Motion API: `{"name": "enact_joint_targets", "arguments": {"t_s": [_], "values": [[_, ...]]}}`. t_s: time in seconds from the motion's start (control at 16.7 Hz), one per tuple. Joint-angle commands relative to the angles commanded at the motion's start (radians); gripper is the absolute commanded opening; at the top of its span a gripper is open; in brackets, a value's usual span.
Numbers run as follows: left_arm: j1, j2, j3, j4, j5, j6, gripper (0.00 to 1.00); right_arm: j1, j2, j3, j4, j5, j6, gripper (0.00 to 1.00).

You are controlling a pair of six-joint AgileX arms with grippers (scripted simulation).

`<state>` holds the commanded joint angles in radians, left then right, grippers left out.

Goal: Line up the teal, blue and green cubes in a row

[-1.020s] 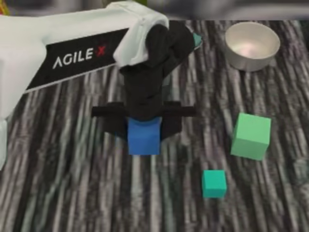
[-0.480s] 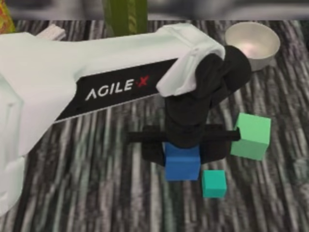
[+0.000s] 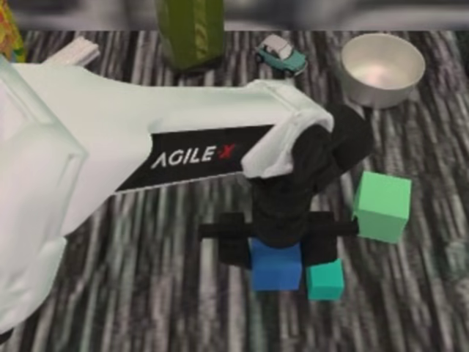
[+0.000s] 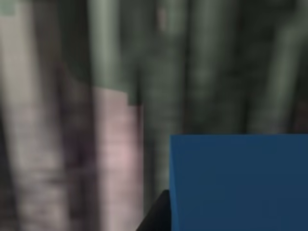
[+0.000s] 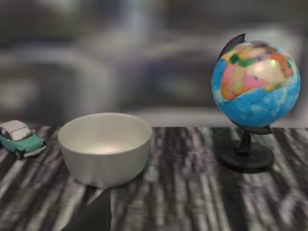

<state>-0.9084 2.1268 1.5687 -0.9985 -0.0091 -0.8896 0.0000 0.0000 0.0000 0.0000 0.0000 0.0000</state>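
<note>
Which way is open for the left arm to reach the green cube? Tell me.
Probably not yet: the left claw is shut on the blue cube, beside the teal cube. Once it lets go, the green cube stands uncovered from above.

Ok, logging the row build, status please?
Left pincer shut on blue cube, beside teal cube. Green cube apart, farther back. Right arm out of view. Nothing in the way.

Even soft light, bg blurred, wrist close-up smeared
</note>
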Motion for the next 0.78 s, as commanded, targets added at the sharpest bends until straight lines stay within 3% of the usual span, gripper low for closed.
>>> {"name": "enact_joint_targets", "arguments": {"t_s": [0.42,0.78], "values": [[0.002,0.022,-0.052,0.072,-0.003,-0.003,0.0,0.0,0.0,0.0,0.0,0.0,0.0,1.0],[0.002,0.022,-0.052,0.072,-0.003,-0.003,0.45,0.0,0.0,0.0,0.0,0.0,0.0,1.0]]}}
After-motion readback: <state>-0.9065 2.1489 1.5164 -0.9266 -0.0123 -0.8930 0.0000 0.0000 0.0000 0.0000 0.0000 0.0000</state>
